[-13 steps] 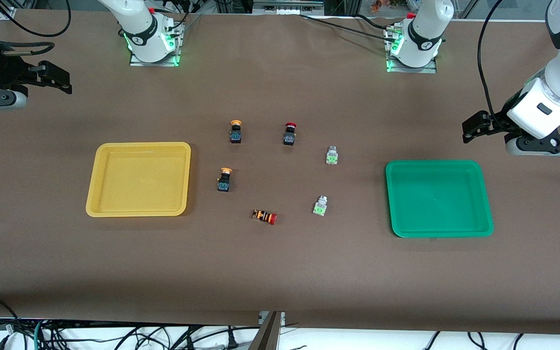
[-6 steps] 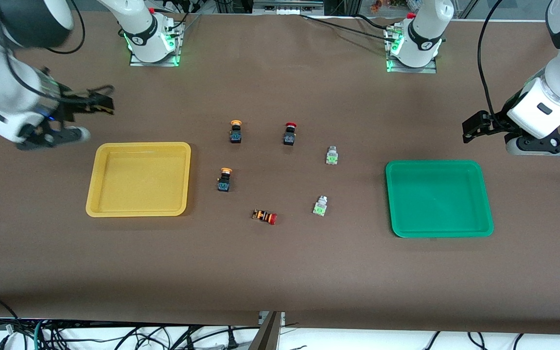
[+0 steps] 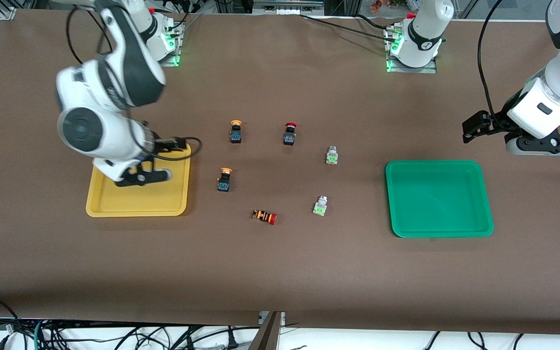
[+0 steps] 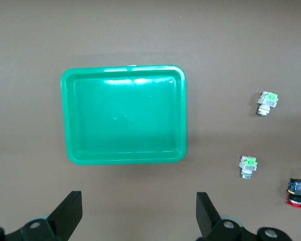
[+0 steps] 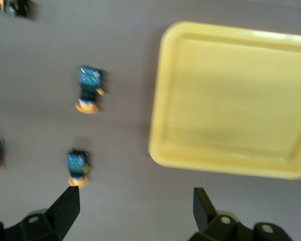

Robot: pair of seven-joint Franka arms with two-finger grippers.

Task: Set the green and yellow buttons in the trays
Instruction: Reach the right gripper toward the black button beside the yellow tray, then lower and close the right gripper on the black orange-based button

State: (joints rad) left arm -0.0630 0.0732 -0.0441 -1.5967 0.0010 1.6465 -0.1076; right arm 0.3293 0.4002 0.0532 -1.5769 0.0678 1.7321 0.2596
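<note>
Two yellow-capped black buttons stand near the yellow tray. Two whitish switches with green faces lie between them and the green tray. My right gripper hangs open and empty over the yellow tray. Its wrist view shows the gripper, the tray and both yellow buttons. My left gripper waits open and empty in the air near the green tray, at the left arm's end. Its wrist view shows the gripper, the green tray and both switches.
A black button with a red cap stands beside the farther yellow button; it also shows in the left wrist view. A red-capped button with an orange-striped body lies on its side nearest the front camera. Brown paper covers the table.
My right arm has swung in from the right arm's end of the table to over the yellow tray. My left arm and all the buttons have not moved.
</note>
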